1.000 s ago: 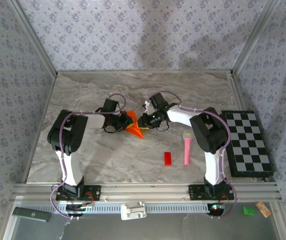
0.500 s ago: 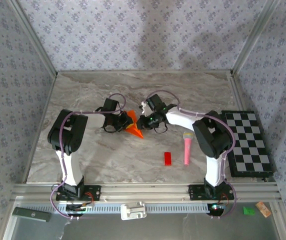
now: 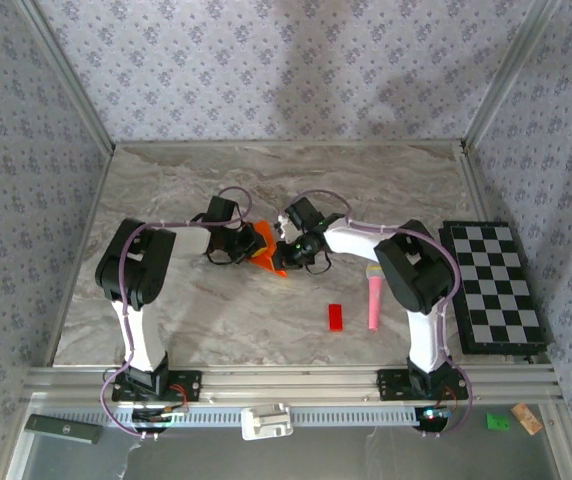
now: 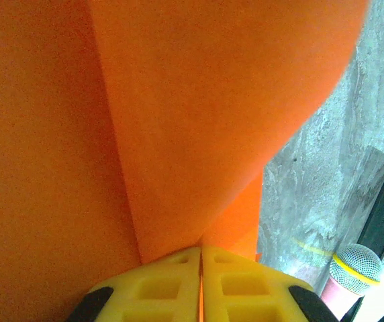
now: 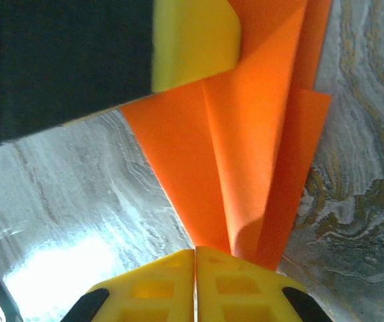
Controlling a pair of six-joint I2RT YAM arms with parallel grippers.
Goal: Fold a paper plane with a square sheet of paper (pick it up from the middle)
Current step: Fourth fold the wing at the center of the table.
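The orange paper [image 3: 265, 243], folded into a narrow pointed shape with creases, is held just above the table's middle. My left gripper [image 3: 250, 245] is shut on its left side; in the left wrist view the paper [image 4: 178, 121] rises from the closed jaws [image 4: 201, 249], with a thin orange line in the seam. My right gripper [image 3: 288, 253] is shut just over the paper's lower pointed end. From the right wrist the folded flaps [image 5: 246, 154] run down behind the closed jaws [image 5: 195, 250]. The left gripper's yellow finger [image 5: 195, 43] grips the far end.
A small red block [image 3: 335, 317] and a pink toy microphone [image 3: 375, 297] lie on the marble table [image 3: 166, 190] in front of the right arm. A checkerboard [image 3: 493, 285] sits at the right edge. Patterned walls enclose the table.
My right gripper has shifted slightly at the paper's pointed end and shut there. The left gripper has kept its hold and its place.
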